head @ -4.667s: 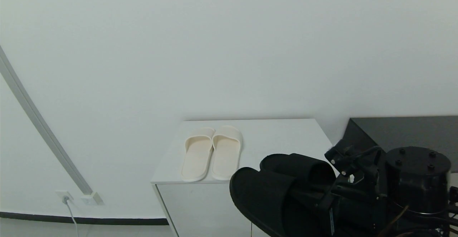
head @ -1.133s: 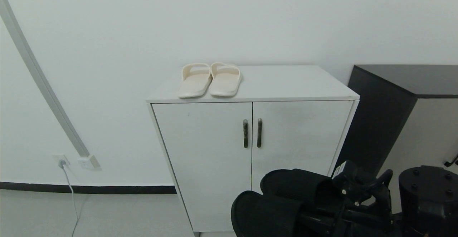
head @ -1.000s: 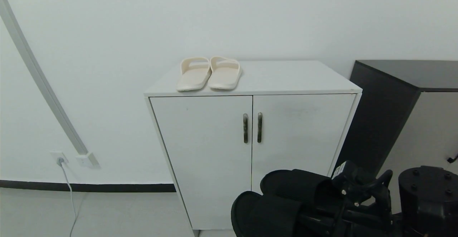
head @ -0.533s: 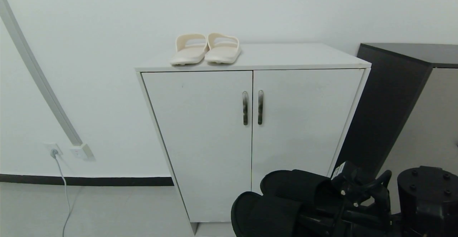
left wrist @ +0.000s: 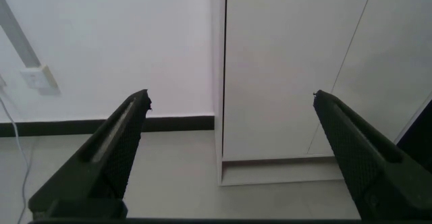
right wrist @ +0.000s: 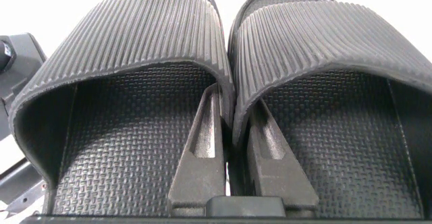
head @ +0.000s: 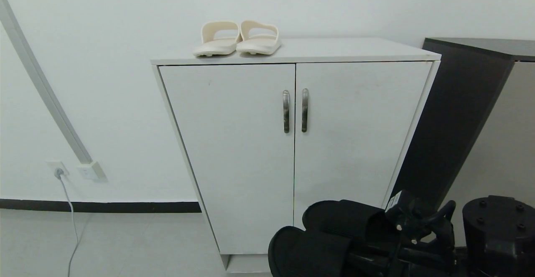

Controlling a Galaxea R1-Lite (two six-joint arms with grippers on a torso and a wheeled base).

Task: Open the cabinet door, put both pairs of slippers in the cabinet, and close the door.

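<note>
A white two-door cabinet [head: 234,143] stands against the wall with both doors shut. Its two metal handles [head: 286,111] sit side by side at the middle seam. A cream pair of slippers [head: 236,39] lies on its top, left of centre. Low in front of the right door hangs a black pair of slippers [head: 330,231]. My right gripper [right wrist: 234,102] is shut on the black slippers [right wrist: 155,62], pinching their two inner walls together. My left gripper [left wrist: 231,97] is open and empty, low down facing the cabinet's lower left corner [left wrist: 290,82].
A black cabinet [head: 459,114] stands right beside the white one. On the wall to the left are a socket with a cable [head: 56,170] and a slanted grey conduit [head: 37,80]. Bare floor [head: 104,243] lies left of the cabinet.
The whole head view has shifted as the camera sank lower, so the cabinet's front now shows down to its base. The black slippers stay held in my right gripper.
</note>
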